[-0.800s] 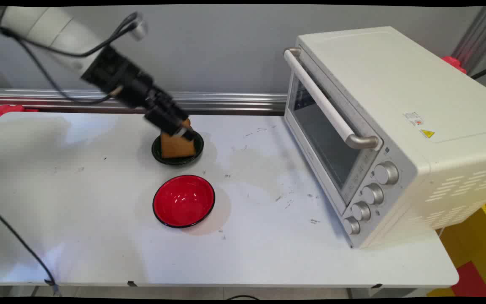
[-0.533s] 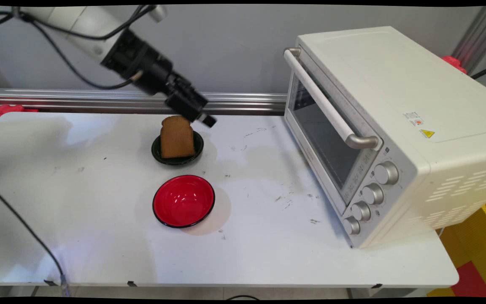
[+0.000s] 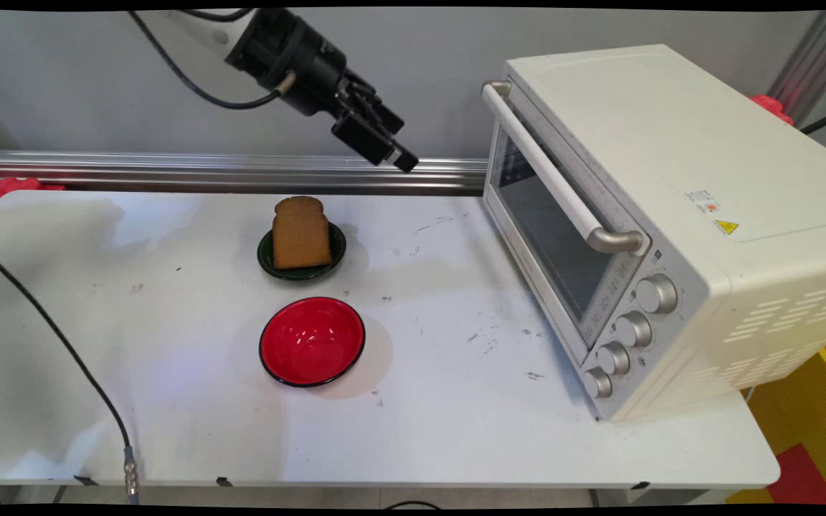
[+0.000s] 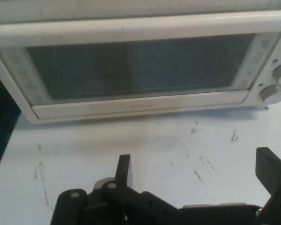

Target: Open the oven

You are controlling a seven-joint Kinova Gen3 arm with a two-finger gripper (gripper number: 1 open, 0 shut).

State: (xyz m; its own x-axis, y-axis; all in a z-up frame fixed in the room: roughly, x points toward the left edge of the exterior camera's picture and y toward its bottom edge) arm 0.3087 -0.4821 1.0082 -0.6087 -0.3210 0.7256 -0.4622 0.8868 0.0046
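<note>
Gripper (image 3: 393, 152) of the white arm hangs high above the back of the white table (image 3: 169, 401), in front of the grey wall and the metal rail that runs along it. Its two black fingers are spread wide apart with nothing between them, and they point down and to the right, toward the toaster oven (image 3: 664, 215).

Below and to the left of the gripper, well apart from it, a brown slice of bread (image 3: 301, 233) stands propped in a small dark green dish (image 3: 269, 261), its rounded crust uppermost. Nearer the camera, just in front of that dish, sits a red bowl (image 3: 312, 341) with a black rim. It holds nothing.

The cream toaster oven occupies the right side of the table, turned at an angle, door closed. A long bar handle (image 3: 563, 190) runs across the top of its glass door, and four round knobs (image 3: 632, 330) line the panel beside the door. A black cable (image 3: 62, 344) trails across the table's left side.

The main view shows the bread, the dish and the bowl; none of these appear in the hand view. The hand view instead looks straight at the oven's glass door (image 4: 140, 65), with the handle (image 4: 131, 30) across the top, a knob (image 4: 273, 93) at the right edge, and a stretch of scuffed table (image 4: 168, 145) in front. It also shows the gripper (image 4: 196, 166) most clearly: one finger (image 4: 124, 171) rises left of centre and the other at the far right edge, with only bare table seen between them.
</note>
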